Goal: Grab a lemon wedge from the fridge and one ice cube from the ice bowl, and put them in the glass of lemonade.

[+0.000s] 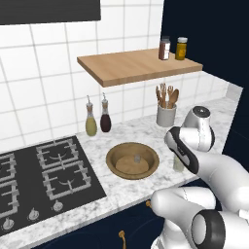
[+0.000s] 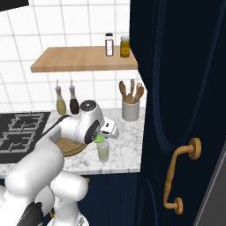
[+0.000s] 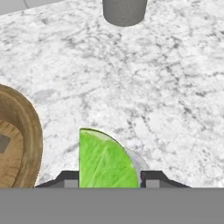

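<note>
My gripper (image 2: 104, 135) hangs just above the glass of lemonade (image 2: 103, 152), shut on the lemon wedge (image 2: 100, 139). In the hand view the bright green wedge (image 3: 107, 162) fills the gap between the two fingertips, with the glass's rim (image 3: 136, 161) curving behind it. From the left base view, my arm hides most of the glass (image 1: 178, 164). To the glass's left stands the ice bowl (image 1: 113, 158), brown and shallow, with one ice cube (image 1: 137, 158) inside. The bowl (image 3: 27, 131) and cube (image 3: 3, 143) also sit at the hand view's left edge. The fridge is out of view.
A white utensil holder (image 1: 166, 115) stands behind the glass near the wall. Two slim bottles (image 1: 91, 124) stand behind the bowl. The gas hob (image 1: 44, 170) lies to the left. A wooden shelf (image 1: 136, 65) hangs overhead. A tall navy cabinet (image 2: 176, 97) walls the right side.
</note>
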Motion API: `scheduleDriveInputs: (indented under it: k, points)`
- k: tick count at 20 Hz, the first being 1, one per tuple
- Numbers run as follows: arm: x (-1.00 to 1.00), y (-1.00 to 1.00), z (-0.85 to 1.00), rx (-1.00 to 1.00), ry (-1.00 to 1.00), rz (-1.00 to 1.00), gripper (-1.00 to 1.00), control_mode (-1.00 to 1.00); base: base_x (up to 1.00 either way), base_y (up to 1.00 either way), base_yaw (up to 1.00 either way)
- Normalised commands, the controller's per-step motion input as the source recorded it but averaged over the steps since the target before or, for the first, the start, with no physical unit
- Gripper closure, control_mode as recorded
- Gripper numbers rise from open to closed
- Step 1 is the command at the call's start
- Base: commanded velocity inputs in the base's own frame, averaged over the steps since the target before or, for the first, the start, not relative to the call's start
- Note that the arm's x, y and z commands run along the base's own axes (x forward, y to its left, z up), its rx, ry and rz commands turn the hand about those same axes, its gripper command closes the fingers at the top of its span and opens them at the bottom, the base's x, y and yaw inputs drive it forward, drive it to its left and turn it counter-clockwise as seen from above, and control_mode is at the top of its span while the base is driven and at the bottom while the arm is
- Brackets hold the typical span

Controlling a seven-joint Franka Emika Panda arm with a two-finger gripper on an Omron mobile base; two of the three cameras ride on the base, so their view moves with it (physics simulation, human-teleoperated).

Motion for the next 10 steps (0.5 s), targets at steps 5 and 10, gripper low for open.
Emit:
scheduleDriveInputs:
  k: [5, 10]
  points:
    - [0.0, 0.0, 0.0, 0.0, 0.0, 0.0, -1.0, -1.0, 0.0, 0.0, 0.0]
    - [0.0, 0.0, 0.0, 0.0, 0.0, 0.0, -1.0, -1.0, 0.0, 0.0, 0.0]
